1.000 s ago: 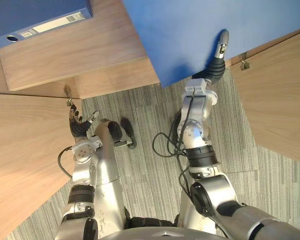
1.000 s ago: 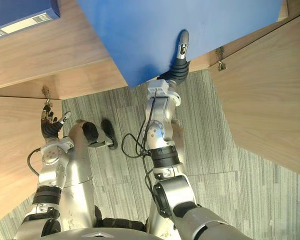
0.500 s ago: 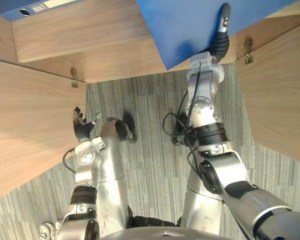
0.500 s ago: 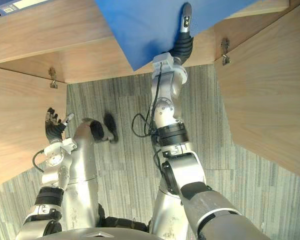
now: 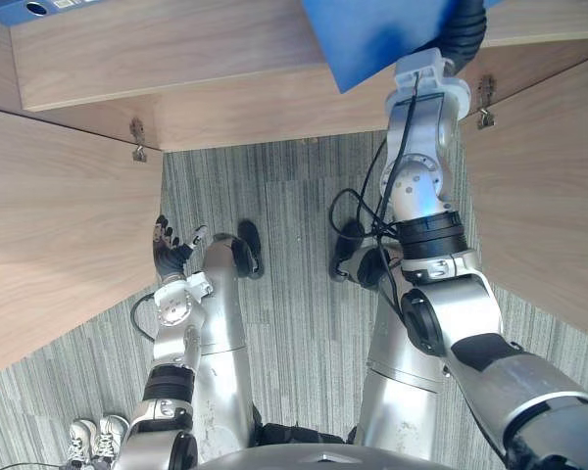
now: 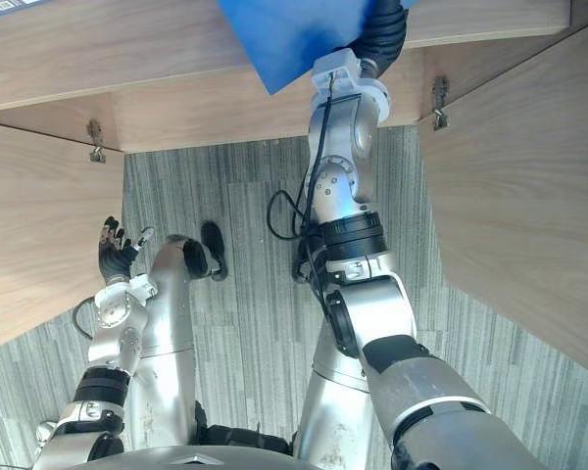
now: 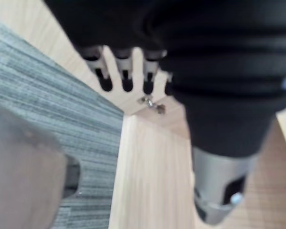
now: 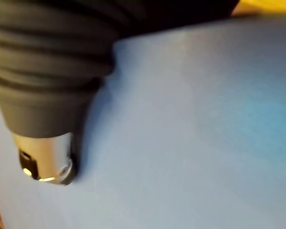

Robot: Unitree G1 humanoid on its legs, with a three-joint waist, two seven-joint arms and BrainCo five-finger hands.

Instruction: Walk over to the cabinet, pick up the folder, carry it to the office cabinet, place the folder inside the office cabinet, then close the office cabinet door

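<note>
The folder (image 5: 372,34) is up in the right hand (image 8: 45,152), with the thumb pressed on its blue face and the fingers hidden beneath, so it looks pinched. It hangs over the front edge of the shelf (image 5: 206,49), one corner pointing back at the robot; I cannot tell its long axis. The way in looks to be straight ahead. A second folder (image 5: 10,10) lies well apart to the left. The left door (image 5: 59,235) and right door (image 5: 549,196) stand open. The left hand (image 5: 171,253), fingers straight and empty, hovers beside the left door.

Blue folder (image 5: 372,34) cut off by top edge, right hand (image 8: 44,160) largely hidden behind it
</note>
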